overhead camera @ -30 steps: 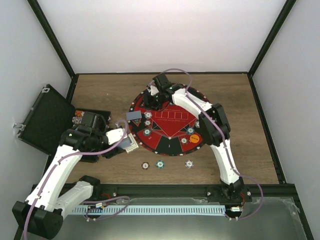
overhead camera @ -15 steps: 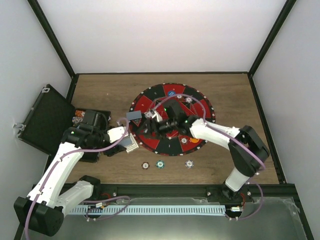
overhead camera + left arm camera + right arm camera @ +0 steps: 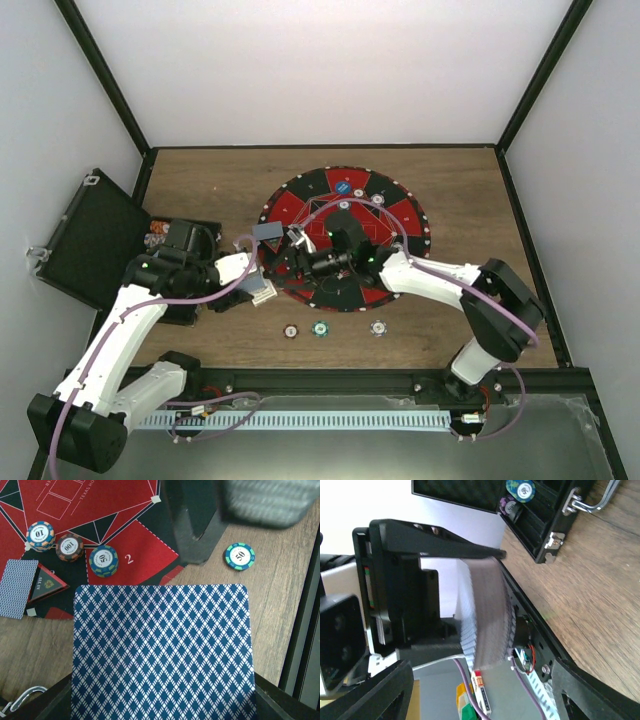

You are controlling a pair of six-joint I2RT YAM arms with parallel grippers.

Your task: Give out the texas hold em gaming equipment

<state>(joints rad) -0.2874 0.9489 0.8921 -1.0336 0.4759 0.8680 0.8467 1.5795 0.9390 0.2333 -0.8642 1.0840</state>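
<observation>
A: First entry, far left?
B: One black case, lid open. Just right of it is the left gripper, its fingers clamped on a deck of cards with blue diamond backs. The deck sits squarely between the two fingers, at the near-left rim of the round mat.
A: On the mat?
B: One single card, face down at the left rim. Beside it are three chips in a close row, marked 10, 100 and 50. One green chip lies off the mat, on the wood.
A: Last entry?
B: The right gripper, fingers spread wide, nothing held. It faces the deck, which lies ahead of the fingertips, not between them.
</observation>
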